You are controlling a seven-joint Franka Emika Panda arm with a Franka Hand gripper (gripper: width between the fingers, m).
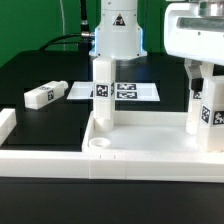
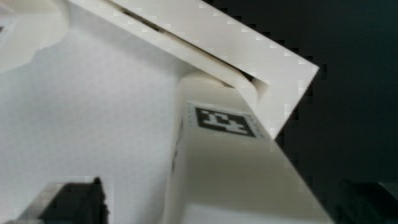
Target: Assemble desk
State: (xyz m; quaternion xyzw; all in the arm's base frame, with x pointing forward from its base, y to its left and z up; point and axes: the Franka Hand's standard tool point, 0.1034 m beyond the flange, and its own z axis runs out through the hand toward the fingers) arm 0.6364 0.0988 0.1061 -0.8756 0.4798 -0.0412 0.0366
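Gripper point(image 1: 203, 80) down around upright right leg point(image 1: 212, 115) at the tabletop's far corner, jaws apart, dark finger point(image 2: 71, 203) clear of that leg in the wrist view. Tabletop point(image 1: 140, 152) tray-side up in the foreground, second leg point(image 1: 103, 92) upright at its other far corner, behind an open round socket point(image 1: 97, 145). Third leg point(image 1: 45, 95) lying loose on the black table point(image 1: 30, 70), near the marker board point(image 1: 135, 90).

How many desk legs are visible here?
3. The middle leg stands on the tabletop; the right leg stands at the exterior view's right; the loose leg lies on the table at its left. Another may be hidden.
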